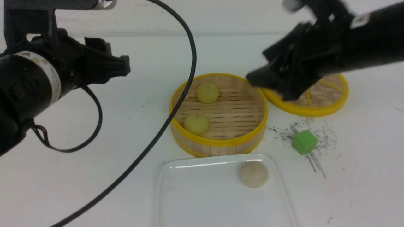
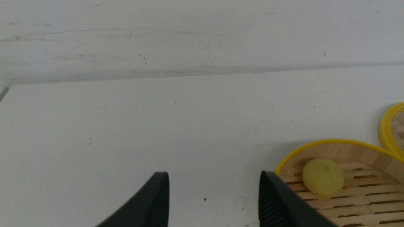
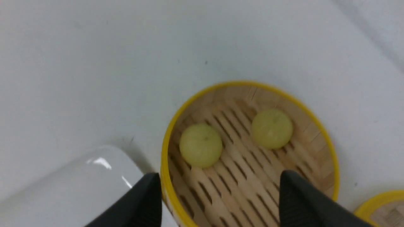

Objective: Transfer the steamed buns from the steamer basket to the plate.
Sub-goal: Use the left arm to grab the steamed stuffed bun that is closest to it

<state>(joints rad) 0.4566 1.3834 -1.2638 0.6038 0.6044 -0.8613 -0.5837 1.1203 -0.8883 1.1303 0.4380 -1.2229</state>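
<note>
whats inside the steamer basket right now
Two pale yellow buns on the steamer basket's slatted floor, one at the back, one near the front wall. Nothing else shows; the right gripper hides a little of its far right rim.

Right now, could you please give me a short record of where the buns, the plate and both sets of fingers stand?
far yellow bun: in the steamer basket
near yellow bun: in the same basket
beige bun: on the plate, far right part
left fingers: open, empty, left of the basket
right fingers: open, empty, over the basket
lid: flat on the table, right of the basket
green cube: on the table, near the lid
</note>
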